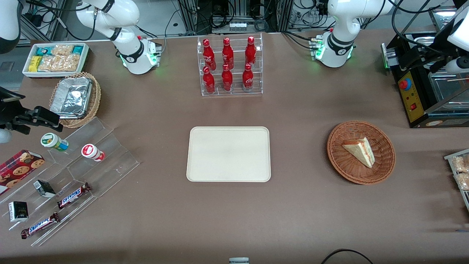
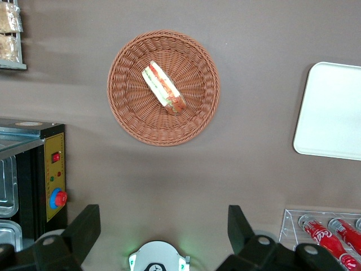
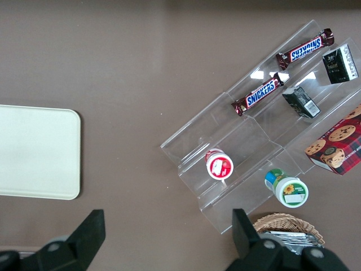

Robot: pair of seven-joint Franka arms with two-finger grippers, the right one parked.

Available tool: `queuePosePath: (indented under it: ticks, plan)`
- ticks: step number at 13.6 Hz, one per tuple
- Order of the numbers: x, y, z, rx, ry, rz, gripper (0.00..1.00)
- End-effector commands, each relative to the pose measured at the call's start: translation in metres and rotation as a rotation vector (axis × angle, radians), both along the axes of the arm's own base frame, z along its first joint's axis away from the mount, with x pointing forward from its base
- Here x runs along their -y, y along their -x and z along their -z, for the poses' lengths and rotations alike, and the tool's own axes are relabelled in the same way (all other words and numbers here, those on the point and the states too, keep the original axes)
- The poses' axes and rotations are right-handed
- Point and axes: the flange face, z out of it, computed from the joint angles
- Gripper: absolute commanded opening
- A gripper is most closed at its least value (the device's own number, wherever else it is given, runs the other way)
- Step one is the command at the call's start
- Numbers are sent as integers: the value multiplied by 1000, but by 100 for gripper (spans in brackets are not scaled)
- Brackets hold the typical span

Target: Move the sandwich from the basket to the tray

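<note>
The sandwich (image 1: 359,149) lies in the basket (image 1: 381,167), a little off its middle, standing on its edge with the pink and green filling showing lengthwise between the two bread slices in the wrist view (image 2: 163,87). The basket (image 2: 127,107) sits on the brown table (image 1: 304,205) toward the working arm's end, well apart from the tray (image 1: 198,172), which lies bare at the middle of the table. The gripper (image 2: 162,228) hangs high above the table, not over the basket but off to one side of it near the black machine (image 1: 417,99), with its fingers (image 2: 84,226) spread wide and nothing between them. Nothing of the task is done yet. The wedge looks soft, so a hard squeeze could crush it or push the filling out; a grip across the thin pointed end could let it slip; and coming down off-centre could catch the woven rim and drag the light basket along.
</note>
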Motion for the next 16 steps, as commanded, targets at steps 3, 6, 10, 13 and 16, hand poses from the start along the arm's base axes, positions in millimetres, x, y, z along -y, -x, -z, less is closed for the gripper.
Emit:
queuePosePath:
  ticks: [3, 6, 10, 13, 16]
  plan:
    - [-6, -5, -1, -19, -35, -6, 100]
    - [-11, -29, 42, -97, -45, -139, 100]
    - [-10, -55, 98, -129, -72, -396, 100]
    - [-7, -60, 147, -91, -74, -595, 100]
    - [-10, -68, 189, -66, -48, -735, 100]
